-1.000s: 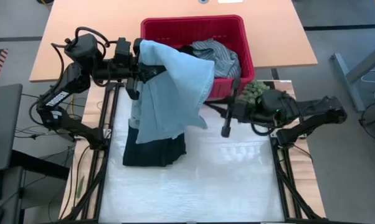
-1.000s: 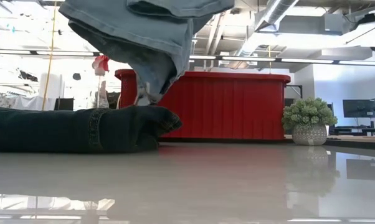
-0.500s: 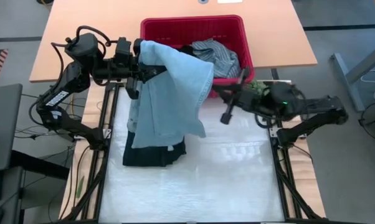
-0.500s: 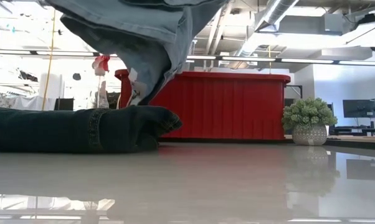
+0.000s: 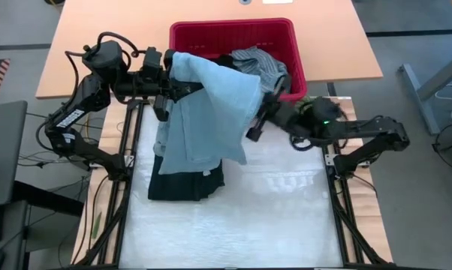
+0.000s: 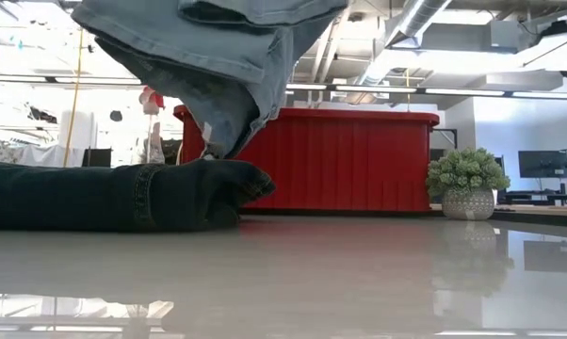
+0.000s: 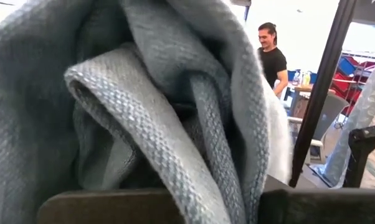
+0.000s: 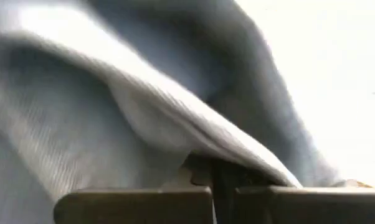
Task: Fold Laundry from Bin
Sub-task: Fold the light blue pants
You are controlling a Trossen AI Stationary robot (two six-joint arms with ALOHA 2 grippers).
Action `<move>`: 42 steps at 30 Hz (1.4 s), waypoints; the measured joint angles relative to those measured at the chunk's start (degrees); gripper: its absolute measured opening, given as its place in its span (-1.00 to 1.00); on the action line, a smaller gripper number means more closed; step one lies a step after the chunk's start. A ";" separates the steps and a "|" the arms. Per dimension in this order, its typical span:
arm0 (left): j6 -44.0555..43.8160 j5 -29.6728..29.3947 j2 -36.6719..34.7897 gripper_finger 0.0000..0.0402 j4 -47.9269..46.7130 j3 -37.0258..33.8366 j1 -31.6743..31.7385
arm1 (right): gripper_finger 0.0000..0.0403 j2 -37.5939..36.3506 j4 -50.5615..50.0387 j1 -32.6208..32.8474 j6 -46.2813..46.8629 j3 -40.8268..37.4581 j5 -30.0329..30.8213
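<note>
The left gripper (image 5: 168,66) holds the jeans (image 5: 211,112) up; the right gripper (image 5: 254,129), fingers closed, touches their edge.

Near half of table (image 5: 233,225): open. Left-centre blocked: hanging jeans (image 5: 211,112) over dark navy piece (image 5: 185,184). Far edge: bin (image 5: 233,34).

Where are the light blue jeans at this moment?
In the high view the light blue jeans hang in the air from the left gripper, just in front of the red bin and above the dark garment lying on the table's left.
</note>
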 joint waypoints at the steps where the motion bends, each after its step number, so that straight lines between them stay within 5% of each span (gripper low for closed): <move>1: 0.00 0.23 0.00 -1.00 -0.10 0.00 0.00 | -0.93 -0.19 2.53 0.00 0.34 0.00 -0.03; 6: 0.91 3.19 0.00 -0.90 -0.12 0.02 -0.02 | -0.93 -1.25 9.71 0.00 4.00 0.04 -0.19; 20: 4.96 5.21 1.62 -0.82 -3.73 -0.07 -0.42 | -0.93 -0.32 6.22 -5.31 31.64 0.50 -7.70; 42: 14.03 3.92 3.21 -0.98 -8.24 -0.15 -0.44 | -0.92 -0.24 -8.05 -5.23 42.92 9.40 -13.50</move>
